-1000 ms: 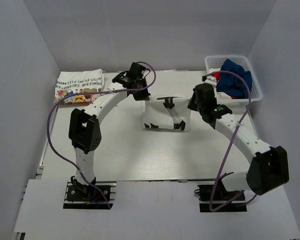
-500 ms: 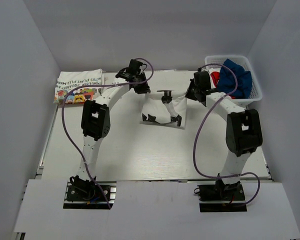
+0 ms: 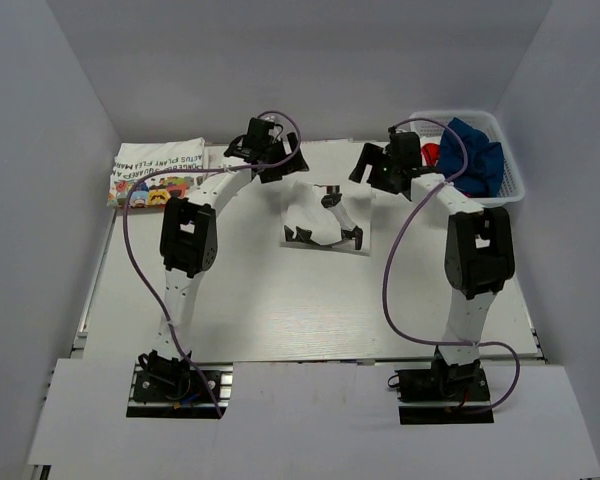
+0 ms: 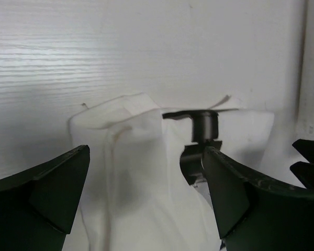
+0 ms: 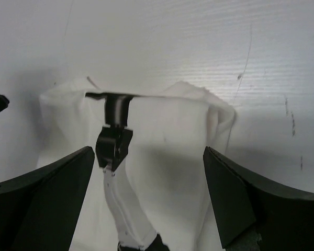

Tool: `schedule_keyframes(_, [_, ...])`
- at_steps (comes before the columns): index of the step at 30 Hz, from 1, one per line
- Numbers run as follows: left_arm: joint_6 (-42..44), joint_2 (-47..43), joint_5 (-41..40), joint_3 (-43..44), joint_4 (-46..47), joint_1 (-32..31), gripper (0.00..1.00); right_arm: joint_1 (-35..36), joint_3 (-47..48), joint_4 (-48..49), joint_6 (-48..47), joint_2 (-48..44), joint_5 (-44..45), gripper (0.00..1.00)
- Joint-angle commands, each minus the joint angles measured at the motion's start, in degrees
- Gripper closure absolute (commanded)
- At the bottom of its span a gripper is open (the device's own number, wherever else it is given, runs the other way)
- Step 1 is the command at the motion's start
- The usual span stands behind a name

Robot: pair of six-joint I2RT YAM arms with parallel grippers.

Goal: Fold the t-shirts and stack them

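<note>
My left end effector (image 4: 146,172) stands wide open with nothing between its fingers, and it hangs just over the far left corner of the white t-shirt (image 4: 125,157) that lies folded in the middle of the table (image 3: 240,300). My right end effector (image 5: 149,172) is spread just as wide and holds nothing, above the far right corner of the same shirt. From above, both sit at the shirt's far edge, one at each side, apart from the cloth.

The shirt bears a black print (image 5: 115,130): a flat bar on a short stem near the far edge, with more black marks along the near edge. I cannot read it as letters.

To the far left of this shirt, well apart, lies a folded t-shirt with a colourful print (image 3: 158,172). Its black capitals run in lines; I can make out "SQUARE" and "PLANT", the rest too small.

To the far right of the white shirt stands a white lattice basket (image 3: 510,190), holding a crumpled navy t-shirt (image 3: 475,160) and a bit of red cloth (image 3: 430,152).
</note>
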Motion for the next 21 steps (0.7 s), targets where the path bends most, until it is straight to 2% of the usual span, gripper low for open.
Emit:
schedule_keyframes(1, [4.36, -6.72, 7.24, -2.95, 2.96, -2.42, 0.00, 0.28, -6.11, 3.88, -0.21, -8.83, -4.94, 0.10])
schedule_keyframes(3, [6.28, -7.25, 6.55, -3.66, 0.18, -3.12, 0.00, 0.28, -11.72, 5.30, 0.67, -10.69, -6.62, 0.10])
schedule_keyframes(6, [7.43, -8.73, -1.67, -6.37, -6.15, -3.65, 0.00, 0.46, -18.31, 7.23, 1.46, -15.79, -8.12, 0.10])
schedule_keyframes(9, [9.11, -10.14, -5.57, -10.77, -7.23, -3.66, 0.00, 0.63, -23.34, 7.33, 1.46, -20.97, -7.51, 0.10])
schedule_keyframes(12, [11.04, -10.15, -5.06, -11.83, -8.11, -3.66, 0.00, 0.46, -26.43, 7.15, 1.20, -25.18, -6.72, 0.10])
schedule_keyframes(19, [16.22, -3.65, -2.42, -9.99, -9.77, -4.19, 0.00, 0.72, -29.69, 5.22, -0.65, -31.17, -3.56, 0.10])
schedule_keyframes(21, [16.23, -3.03, -2.42, -9.99, -9.78, -4.80, 0.03, 0.72, -30.57, 5.39, -0.04, -32.75, -2.85, 0.10])
